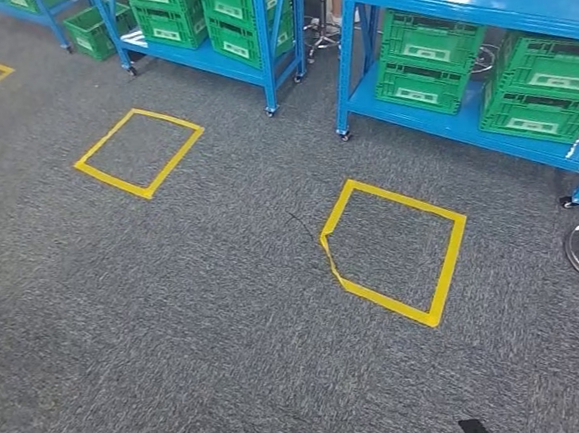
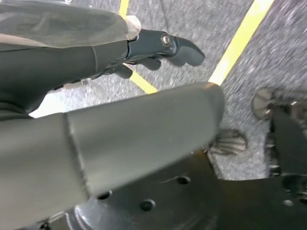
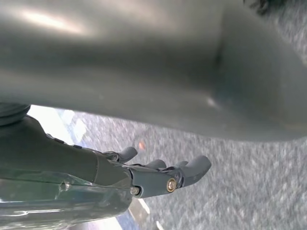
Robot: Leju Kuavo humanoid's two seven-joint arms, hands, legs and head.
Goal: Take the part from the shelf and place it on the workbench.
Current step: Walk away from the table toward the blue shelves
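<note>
While my arms hung at my sides, my left hand (image 2: 108, 52) showed its dark fingers (image 2: 181, 48) stretched out straight and close together, with nothing between them and the thumb. My right hand (image 3: 119, 177) looked much the same: fingers (image 3: 192, 167) extended, slightly apart at the tips, and empty. Both hands pointed down toward the grey carpet (image 1: 203, 314).

Beyond my hands, well ahead of them, stood the blue shelf (image 1: 474, 1) with green crates (image 1: 426, 60) on its lower level. More green crates (image 1: 549, 86) sat beside those, farther over on my right hand's side. Between me and that shelf a square of yellow tape (image 1: 395, 248) was stuck to the carpet, nearer my right hand than my left; one corner of it was torn and lifted.

I could not see the part itself. I judged it lay inside one of the crates or on the shelf's top level, out of my sight, so I could not tell its shape or material. Being a workshop part kept in a plastic crate, it was probably rigid and fairly solid, perhaps smooth enough to slip. I reckoned I should take it around its middle with my fingers wrapped well under it, and reach over the crate's rim rather than through its slotted wall.
</note>
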